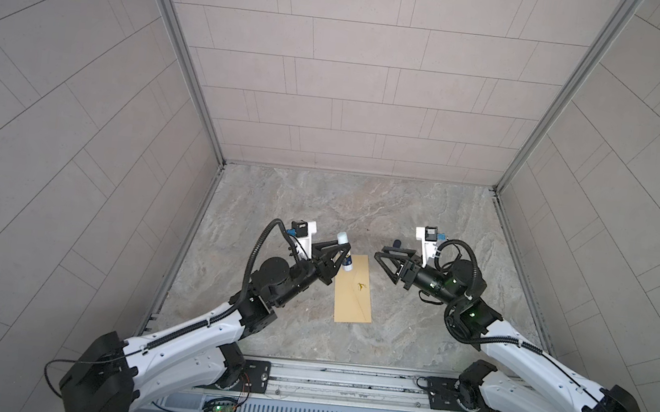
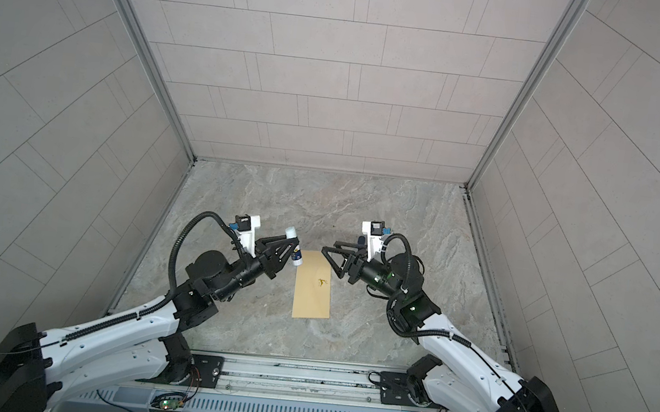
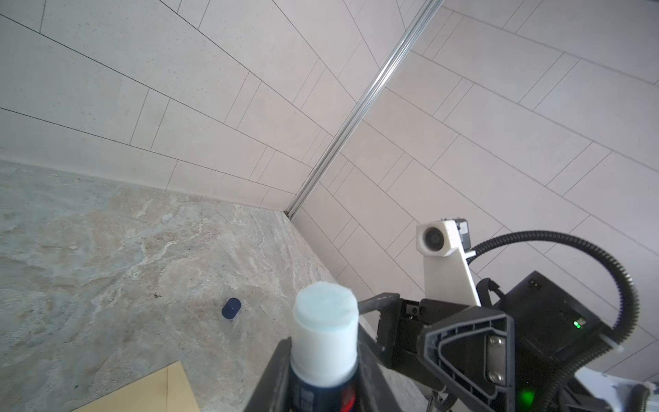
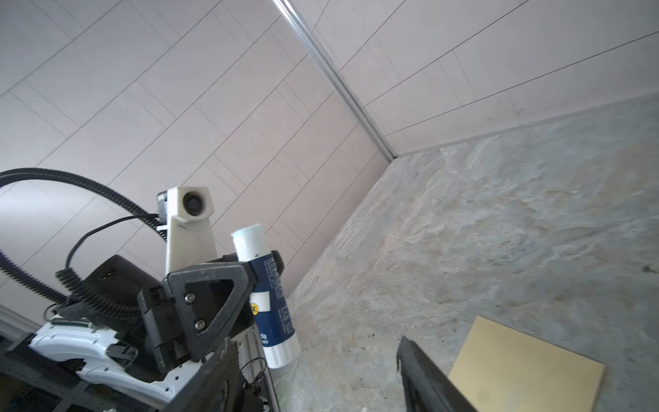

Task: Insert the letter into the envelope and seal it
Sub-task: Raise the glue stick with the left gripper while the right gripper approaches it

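Note:
The mustard-tan envelope [image 1: 353,297] [image 2: 312,297] lies flat mid-table, long side running away from me, with a small dark mark on its face. One corner shows in the left wrist view [image 3: 153,392] [image 4: 527,374], two in the right. The letter does not show in any view. My left gripper [image 1: 53,220] [image 2: 292,247] [image 3: 322,374] is shut on an uncapped glue stick [image 1: 57,227] [image 2: 295,251] [image 3: 324,342] [image 4: 269,292], held upright over the envelope's far left corner. My right gripper [image 1: 381,252] [image 2: 330,246] [image 4: 313,356] hangs open and empty over the far right corner.
The glue stick's dark blue cap [image 1: 396,243] [image 2: 360,240] [image 3: 231,308] lies on the marble tabletop [image 1: 320,206] just behind the right gripper. Tiled walls close in the table at the back and both sides.

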You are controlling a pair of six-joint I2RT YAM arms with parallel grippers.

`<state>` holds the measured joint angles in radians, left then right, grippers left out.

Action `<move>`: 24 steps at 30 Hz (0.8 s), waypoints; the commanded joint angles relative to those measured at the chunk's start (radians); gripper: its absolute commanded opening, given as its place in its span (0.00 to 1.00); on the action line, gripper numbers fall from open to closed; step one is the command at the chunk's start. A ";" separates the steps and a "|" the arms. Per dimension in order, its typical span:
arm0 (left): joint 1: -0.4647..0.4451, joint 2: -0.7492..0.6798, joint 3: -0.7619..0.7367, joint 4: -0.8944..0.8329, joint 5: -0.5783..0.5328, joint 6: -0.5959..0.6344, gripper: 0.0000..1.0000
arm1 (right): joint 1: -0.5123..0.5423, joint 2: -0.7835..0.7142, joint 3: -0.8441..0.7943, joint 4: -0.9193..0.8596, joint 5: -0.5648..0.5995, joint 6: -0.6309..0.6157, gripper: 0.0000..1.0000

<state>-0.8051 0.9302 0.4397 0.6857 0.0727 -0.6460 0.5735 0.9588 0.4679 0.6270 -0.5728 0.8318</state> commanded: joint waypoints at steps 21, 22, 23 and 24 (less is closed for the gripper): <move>0.001 -0.028 0.047 0.141 -0.017 -0.203 0.00 | 0.159 0.237 0.047 0.412 -0.015 0.111 0.54; 0.001 -0.028 0.046 0.139 -0.018 -0.204 0.00 | 0.161 0.241 0.048 0.417 -0.015 0.113 0.52; 0.001 -0.030 0.045 0.137 -0.017 -0.204 0.00 | 0.164 0.245 0.051 0.424 -0.016 0.113 0.49; 0.001 -0.031 0.045 0.138 -0.017 -0.206 0.00 | 0.167 0.248 0.052 0.426 -0.016 0.114 0.48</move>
<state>-0.8051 0.9207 0.4671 0.7734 0.0563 -0.8463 0.7307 1.2030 0.4892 0.9741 -0.5800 0.9222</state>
